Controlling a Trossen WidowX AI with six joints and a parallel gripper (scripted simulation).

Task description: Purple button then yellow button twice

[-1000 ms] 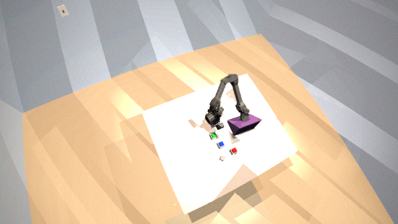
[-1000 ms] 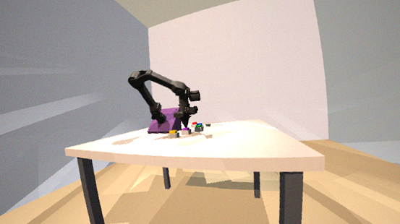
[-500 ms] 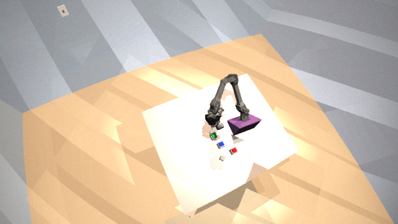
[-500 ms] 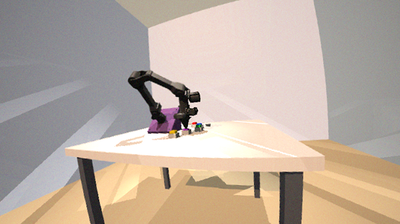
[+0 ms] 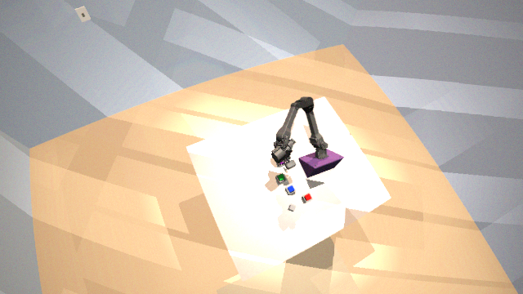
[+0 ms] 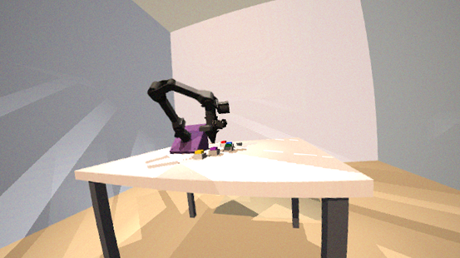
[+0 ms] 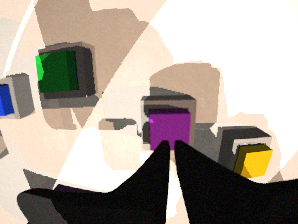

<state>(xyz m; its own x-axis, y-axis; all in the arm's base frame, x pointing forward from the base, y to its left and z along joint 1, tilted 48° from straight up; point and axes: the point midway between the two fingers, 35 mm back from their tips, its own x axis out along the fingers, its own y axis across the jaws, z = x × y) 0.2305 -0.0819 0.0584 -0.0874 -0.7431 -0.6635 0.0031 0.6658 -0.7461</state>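
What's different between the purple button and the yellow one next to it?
In the wrist view, the purple button sits right at the tips of the shut gripper, while the yellow button lies off to the right, with nothing over it. The purple cap faces the camera squarely; the yellow one shows at an angle. Both are square caps in grey housings on the white table.
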